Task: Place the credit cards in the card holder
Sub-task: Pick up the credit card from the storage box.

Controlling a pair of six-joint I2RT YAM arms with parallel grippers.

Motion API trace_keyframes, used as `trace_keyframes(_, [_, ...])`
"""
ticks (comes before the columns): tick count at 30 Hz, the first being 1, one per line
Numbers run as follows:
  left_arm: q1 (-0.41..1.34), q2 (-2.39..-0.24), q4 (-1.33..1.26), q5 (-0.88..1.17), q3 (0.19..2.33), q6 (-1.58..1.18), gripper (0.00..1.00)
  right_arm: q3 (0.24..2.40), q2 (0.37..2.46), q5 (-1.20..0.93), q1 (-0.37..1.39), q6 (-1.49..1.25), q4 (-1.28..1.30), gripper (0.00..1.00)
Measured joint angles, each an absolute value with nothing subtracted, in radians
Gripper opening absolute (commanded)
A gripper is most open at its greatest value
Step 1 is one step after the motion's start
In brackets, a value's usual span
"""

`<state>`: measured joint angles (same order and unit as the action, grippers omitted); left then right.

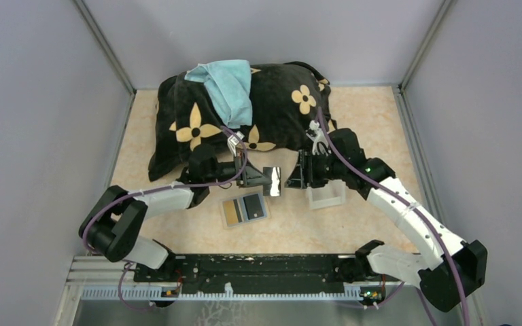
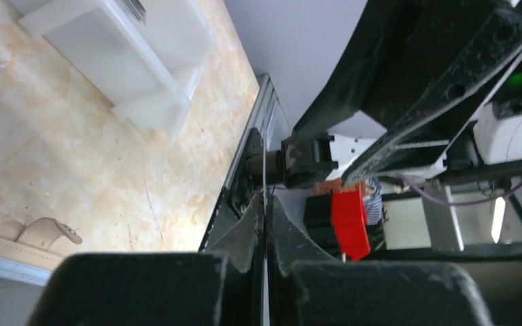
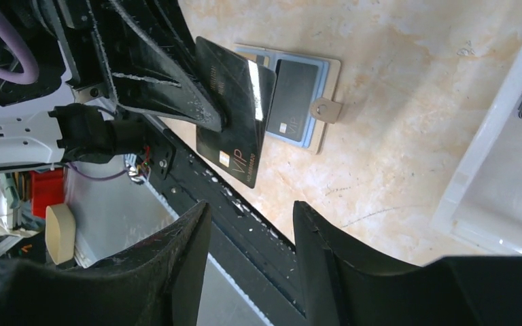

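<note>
Presently the left gripper [image 3: 212,121] is clenched on the black VIP card [image 3: 241,136], held edge-up off the table [image 1: 380,136]; the right gripper [image 3: 251,272] stands released just beside it; the open card holder [image 3: 326,109] lies flat below, on the left arm's side.
</note>
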<state>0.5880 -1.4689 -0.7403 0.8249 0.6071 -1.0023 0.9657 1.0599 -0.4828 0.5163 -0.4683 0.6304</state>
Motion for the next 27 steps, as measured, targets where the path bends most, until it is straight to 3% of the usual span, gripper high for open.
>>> trace_keyframes(22, [0.631,-1.471,-1.041,0.707,0.494,-1.309,0.00,0.809,1.058,-0.502,0.535,-0.600,0.332,0.43])
trace_keyframes(27, [0.650,-1.490,-1.056,0.701,0.494,-1.317,0.00,0.775,1.058,-0.534,0.535,-0.651,0.245,0.33])
